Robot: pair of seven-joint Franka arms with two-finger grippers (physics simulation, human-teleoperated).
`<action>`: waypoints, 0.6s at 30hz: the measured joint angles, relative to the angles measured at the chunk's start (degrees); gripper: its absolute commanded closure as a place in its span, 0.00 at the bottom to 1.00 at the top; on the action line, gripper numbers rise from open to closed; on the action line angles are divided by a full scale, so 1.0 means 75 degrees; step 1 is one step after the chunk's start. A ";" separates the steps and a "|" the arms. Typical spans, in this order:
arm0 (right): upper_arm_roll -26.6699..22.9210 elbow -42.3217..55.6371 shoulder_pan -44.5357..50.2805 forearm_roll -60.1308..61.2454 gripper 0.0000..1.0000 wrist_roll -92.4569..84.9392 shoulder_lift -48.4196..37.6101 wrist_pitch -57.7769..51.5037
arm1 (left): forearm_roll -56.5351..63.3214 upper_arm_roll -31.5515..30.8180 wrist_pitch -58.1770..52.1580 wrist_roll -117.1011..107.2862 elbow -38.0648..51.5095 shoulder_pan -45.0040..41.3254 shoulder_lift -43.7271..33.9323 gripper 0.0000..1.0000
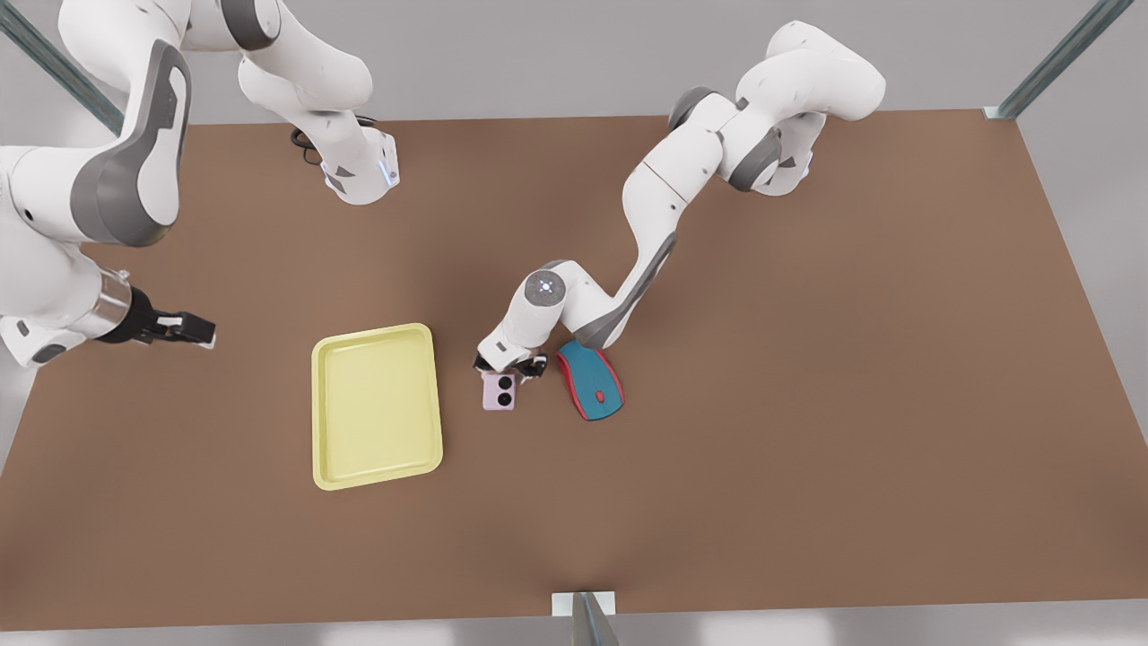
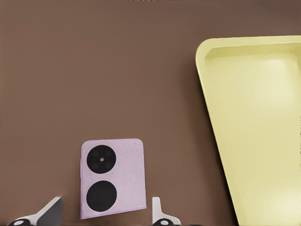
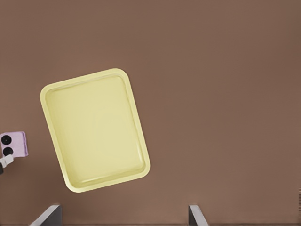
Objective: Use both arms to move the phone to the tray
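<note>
The pale pink phone [image 1: 499, 392] lies flat on the brown table, its two black circles facing up, just off the tray's edge toward the front view's right. My left gripper [image 1: 509, 366] hangs low over the phone's far end. It is open, with one finger on each side of the phone [image 2: 112, 178] and a small gap to each. The pale yellow tray [image 1: 377, 408] rests flat with nothing in it. My right gripper [image 1: 193, 330] is open and waits high at the front view's left, looking down on the tray [image 3: 94, 127] and the phone [image 3: 13, 143].
A blue-and-red computer mouse [image 1: 590, 380] lies close beside the phone, on the front view's right, partly under the left arm's forearm. The table stretches bare in front of the tray and across the front view's right half.
</note>
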 measured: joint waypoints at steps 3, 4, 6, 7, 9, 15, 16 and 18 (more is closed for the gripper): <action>0.0029 -0.0174 0.0491 0.0038 0.00 0.0008 -0.0031 -0.0036 | 0.0186 0.0270 -0.0876 -0.0367 0.0002 0.0230 -0.0847 0.00; 0.0040 -0.0296 0.0807 0.0064 0.00 0.0041 -0.0029 -0.0030 | 0.0212 0.0347 -0.1398 -0.0355 -0.0003 0.0662 -0.1312 0.00; 0.0095 -0.0747 0.1410 0.0099 0.00 0.0181 -0.0037 0.0123 | 0.0153 0.0410 -0.2594 -0.0126 -0.0005 0.2099 -0.2293 0.00; 0.0272 -0.1102 0.1530 0.0110 0.00 0.0290 -0.0049 0.0283 | 0.0123 0.0430 -0.3240 0.0089 -0.0005 0.2856 -0.2815 0.00; 0.0697 -0.1668 0.1684 0.0122 0.00 0.0548 -0.0020 0.0690 | 0.0118 0.0473 -0.4486 0.0608 -0.0075 0.3998 -0.3923 0.00; 0.0893 -0.1176 0.2945 0.0200 0.00 0.1679 0.1673 0.2243 | 0.0499 0.0416 -0.6299 0.2167 -0.3197 0.5195 -0.7482 0.00; 0.0883 -0.0975 0.3131 0.0194 0.00 0.1912 0.2020 0.2450 | 0.0546 0.0436 -0.6467 0.2390 -0.3260 0.5195 -0.7533 0.00; 0.0833 -0.1223 0.3337 0.0157 0.00 0.2360 0.2334 0.3131 | 0.0606 0.0491 -0.6776 0.2801 -0.3302 0.5183 -0.7596 0.00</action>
